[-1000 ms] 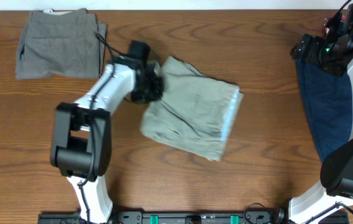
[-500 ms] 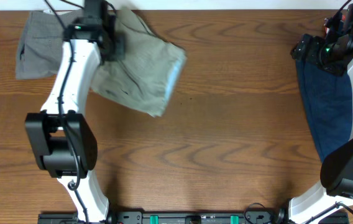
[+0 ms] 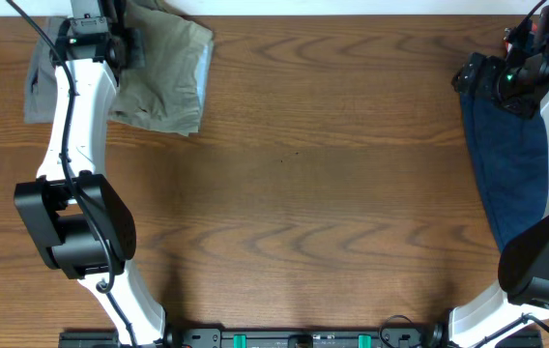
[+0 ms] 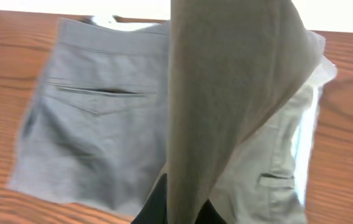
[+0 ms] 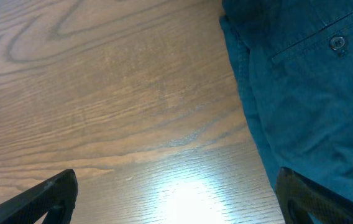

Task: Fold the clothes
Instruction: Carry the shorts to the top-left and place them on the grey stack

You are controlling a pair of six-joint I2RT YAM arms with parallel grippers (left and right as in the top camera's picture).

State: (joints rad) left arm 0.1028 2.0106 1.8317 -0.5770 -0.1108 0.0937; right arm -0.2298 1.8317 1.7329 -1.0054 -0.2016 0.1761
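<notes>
Overhead view: the left gripper (image 3: 131, 46) was positioned at the far left corner of the table (image 3: 332, 193), with the left arm stretched out toward that corner. The pale khaki shorts (image 3: 163, 82) lay bunched at the same corner, their left part overlapping the right side of the folded grey shorts (image 3: 43, 72). A light blue waistband (image 3: 200, 72) showed along the khaki garment's right edge.

Left wrist view: a raised fold of the khaki cloth filled the centre of the frame. It was pinched at the bottom edge between the dark fingers (image 4: 155, 211), so the jaws were narrow and clamped on the cloth. The grey shorts lay flat beneath, with a back pocket (image 4: 96, 93) facing up.

The right gripper (image 3: 468, 75) was at the far right of the table, by the left edge of the navy blue shorts (image 3: 511, 174). In the right wrist view its fingers (image 5: 46, 199) stood wide apart at the two bottom corners, with bare wood visible between them.
</notes>
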